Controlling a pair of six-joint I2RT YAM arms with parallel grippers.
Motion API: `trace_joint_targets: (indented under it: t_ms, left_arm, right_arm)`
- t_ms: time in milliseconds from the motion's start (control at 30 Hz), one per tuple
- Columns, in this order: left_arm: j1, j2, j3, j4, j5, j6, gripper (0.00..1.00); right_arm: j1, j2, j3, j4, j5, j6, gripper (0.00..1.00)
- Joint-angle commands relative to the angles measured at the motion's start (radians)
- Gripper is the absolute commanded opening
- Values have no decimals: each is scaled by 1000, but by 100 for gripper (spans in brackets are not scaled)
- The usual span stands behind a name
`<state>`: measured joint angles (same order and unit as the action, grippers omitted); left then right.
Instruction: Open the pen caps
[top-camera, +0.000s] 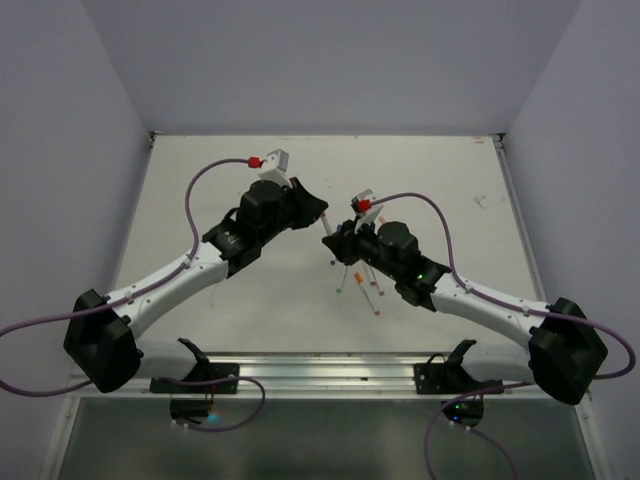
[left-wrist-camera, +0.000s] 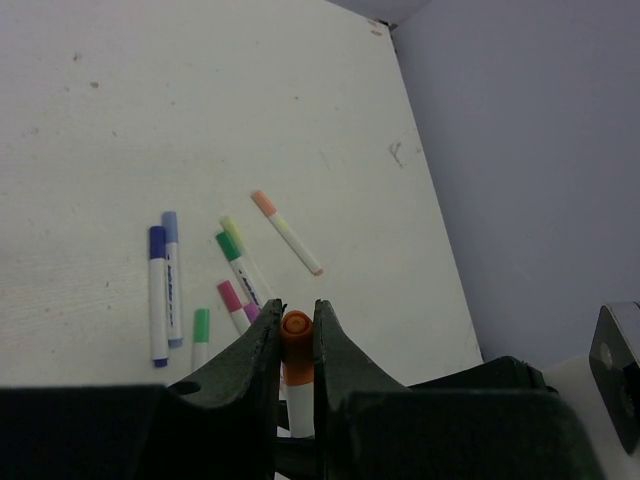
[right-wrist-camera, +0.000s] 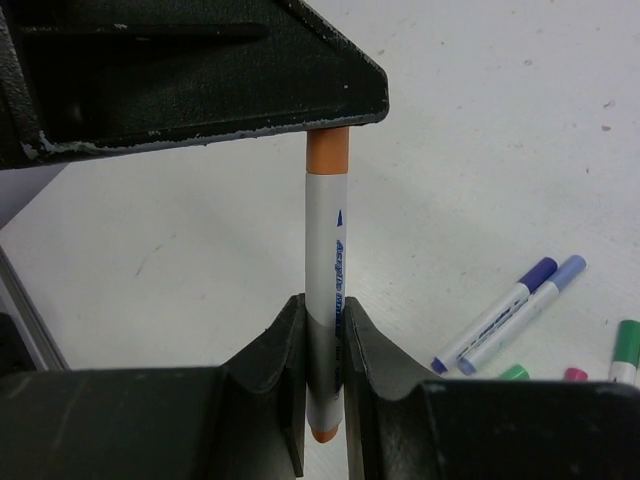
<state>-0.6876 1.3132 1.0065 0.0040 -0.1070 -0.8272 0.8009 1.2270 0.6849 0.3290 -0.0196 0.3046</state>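
Both grippers hold one orange pen in the air between them. My left gripper (left-wrist-camera: 296, 315) is shut on its orange cap (left-wrist-camera: 296, 335), which shows end-on between the jaws. My right gripper (right-wrist-camera: 323, 310) is shut on the white barrel (right-wrist-camera: 325, 250). The orange cap (right-wrist-camera: 327, 150) still sits on the barrel and runs up into the left gripper (right-wrist-camera: 200, 80). In the top view the left gripper (top-camera: 318, 212) and right gripper (top-camera: 332, 243) meet tip to tip above mid-table.
Several capped pens lie loose on the white table (left-wrist-camera: 150, 120) below the grippers: two blue ones (left-wrist-camera: 160, 290), a green one (left-wrist-camera: 240, 262), a pink one (left-wrist-camera: 232, 303), a light green one (left-wrist-camera: 201, 330) and a peach one (left-wrist-camera: 288, 233). They also show in the top view (top-camera: 360, 285).
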Motion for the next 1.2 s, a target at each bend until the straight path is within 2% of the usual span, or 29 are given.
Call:
trace_joint_targets:
  t_ms: [0,367,1033,1167]
  left_arm:
    - [96,-2,113,206,-306,48,0]
    - [137,58,267,220,-332,95,0]
    - [241,159,420,278,-321,99,0]
    - [266,178,434,292,-312,42,0]
  right_arm:
    - [47,5,-68,-174,-11,33,0]
    - [64,37,-151,-107,-5,88,0]
    - [76,58,-189,-68,-26,102,0]
    - [81,63,-189,-67,-23,103,0]
